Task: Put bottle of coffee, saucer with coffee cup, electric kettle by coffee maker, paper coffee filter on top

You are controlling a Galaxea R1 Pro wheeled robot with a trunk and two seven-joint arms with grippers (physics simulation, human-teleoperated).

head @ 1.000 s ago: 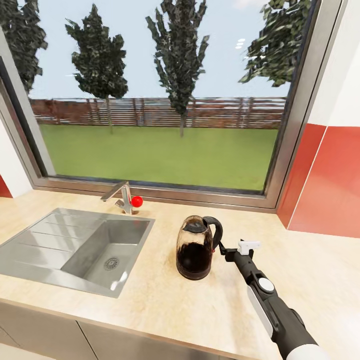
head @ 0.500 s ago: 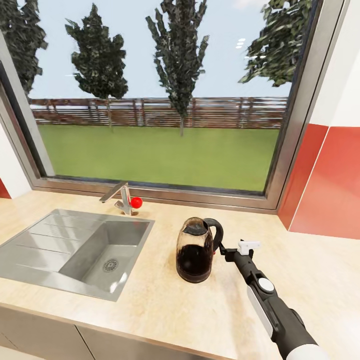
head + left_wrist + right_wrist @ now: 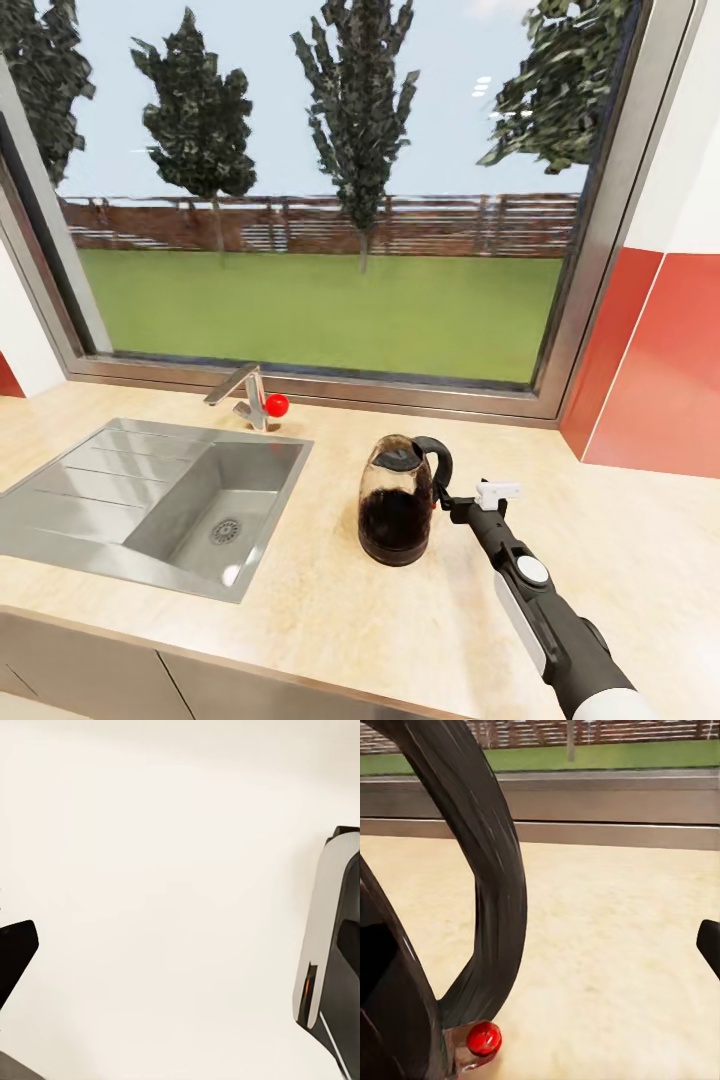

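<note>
Over the last second, a small slide of the whole head view: sink (image 3: 100, 480), faucet (image 3: 248, 398) and electric kettle (image 3: 397, 505) all drifted together toward the right hand (image 3: 445, 497), itself unmoved in the frame. Read as camera and body creeping along, not the kettle being pushed. Net effect: less gap between hand and kettle handle, with the hand's tip now at or touching the black loop. Judged as the last stretch of the reach for the kettle; no lift yet, kettle upright on the kitchen countertop (image 3: 300, 610), straight ahead of the hand.

From the head view: overall layout, arm stretched out low over the counter, kettle between hand and sink, window beyond both. No telling from there how the jaws stand.

From the right wrist view: handle loop (image 3: 495, 870) huge and close, just off the hand's centre line, a red button (image 3: 484, 1038) at its foot, and one dark fingertip (image 3: 709, 945) far out to the side, well apart from the loop. Taken as spread wide, holding nothing; loop not yet squarely between the jaws, so a sideways nudge likely needed before closing.

From the left wrist view: pale blank surface and a dark fingertip (image 3: 15, 952) at each side, far apart; left hand taken as wide open.
</note>
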